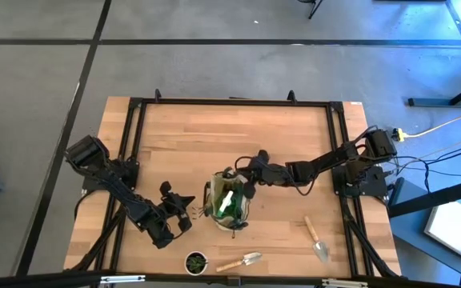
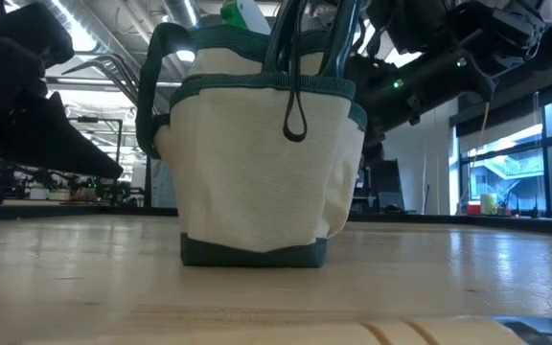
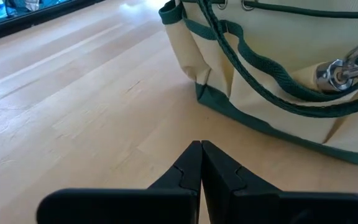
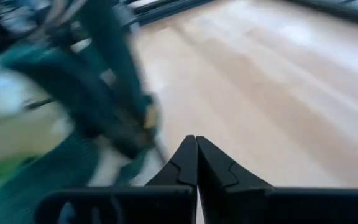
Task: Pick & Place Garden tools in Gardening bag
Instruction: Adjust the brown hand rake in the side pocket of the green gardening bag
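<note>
No readable writing, brand or label on any item.

Near table edge: small dark pot with green plant (image 1: pixel 196 261); just beside it a wooden-handled trowel (image 1: pixel 241 261) lying flat. Second wooden-handled trowel (image 1: pixel 316 238) lies well apart toward the right side, blade toward the near edge.

Mid-table: gardening bag (image 1: pixel 229 205) upright, cream fabric with green trim and green handles. Green spray bottle with white top (image 1: pixel 226 200) stands inside the mouth. A metal tool part (image 3: pixel 347 67) shows against the bag's side, under a handle loop.

Left gripper (image 1: pixel 189 207) just beside the bag's left side, low over the wood, tips pointing at it, not touching; fingers pressed together, pinching nothing.

Right gripper (image 1: pixel 242 170) at the bag's far-right rim, close by a handle; fingers pressed together, nothing between them. Whether it touches the handle cannot be told.

Table (image 1: pixel 278 136) beyond the bag is bare wood.
</note>
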Available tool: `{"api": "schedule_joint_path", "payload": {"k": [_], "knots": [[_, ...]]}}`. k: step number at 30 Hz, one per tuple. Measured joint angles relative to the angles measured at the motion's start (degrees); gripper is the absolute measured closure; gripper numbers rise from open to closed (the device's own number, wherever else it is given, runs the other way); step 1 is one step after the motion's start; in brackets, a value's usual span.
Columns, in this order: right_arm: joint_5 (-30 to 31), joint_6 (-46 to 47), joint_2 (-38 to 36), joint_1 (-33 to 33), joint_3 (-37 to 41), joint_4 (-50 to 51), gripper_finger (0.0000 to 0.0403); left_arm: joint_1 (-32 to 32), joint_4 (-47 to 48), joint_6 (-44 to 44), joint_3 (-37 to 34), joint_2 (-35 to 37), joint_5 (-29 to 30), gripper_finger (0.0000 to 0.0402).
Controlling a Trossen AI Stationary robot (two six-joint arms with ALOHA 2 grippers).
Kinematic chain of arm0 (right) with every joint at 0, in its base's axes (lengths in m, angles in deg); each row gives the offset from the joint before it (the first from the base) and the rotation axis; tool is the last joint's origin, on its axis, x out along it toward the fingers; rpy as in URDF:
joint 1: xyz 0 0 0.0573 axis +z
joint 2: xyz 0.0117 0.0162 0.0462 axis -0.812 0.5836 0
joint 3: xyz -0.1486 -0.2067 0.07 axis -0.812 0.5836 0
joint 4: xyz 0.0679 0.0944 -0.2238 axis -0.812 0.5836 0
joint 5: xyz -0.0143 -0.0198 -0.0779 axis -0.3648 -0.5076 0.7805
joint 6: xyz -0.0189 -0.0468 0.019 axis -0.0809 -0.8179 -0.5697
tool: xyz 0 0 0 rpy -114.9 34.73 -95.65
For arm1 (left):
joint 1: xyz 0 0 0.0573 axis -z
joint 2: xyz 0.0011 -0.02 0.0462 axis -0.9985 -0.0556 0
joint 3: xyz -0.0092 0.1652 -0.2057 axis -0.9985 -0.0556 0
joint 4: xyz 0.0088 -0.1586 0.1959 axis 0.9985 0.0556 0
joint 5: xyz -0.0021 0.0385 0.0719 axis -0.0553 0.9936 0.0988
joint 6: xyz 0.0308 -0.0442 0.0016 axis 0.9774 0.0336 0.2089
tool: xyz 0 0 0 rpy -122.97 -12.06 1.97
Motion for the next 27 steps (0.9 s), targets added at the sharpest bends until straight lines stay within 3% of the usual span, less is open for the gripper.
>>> {"api": "schedule_joint_path", "payload": {"k": [7, 12, 17, 27], "knots": [[12.46, -0.28, 0.00, 0.00, 0.00, -2.56, 0.0403, 0.02, 0.11, 0.00, 0.00, 0.00, -0.54, 0.0400], [17.82, -4.06, -0.80, 0.14, 0.00, -6.94, 0.0403, 0.02, 0.19, 0.00, 0.00, 0.02, -0.81, 0.0399], [14.85, -6.28, -4.62, 1.81, -0.02, -7.59, 0.0403, 0.15, 1.39, 0.01, -0.04, 0.02, -1.49, 0.0400], [11.55, -11.02, -12.71, 11.41, -0.02, -7.89, 0.0403, 2.15, 3.11, -2.16, -0.04, 0.04, 0.39, 0.0399]]}}
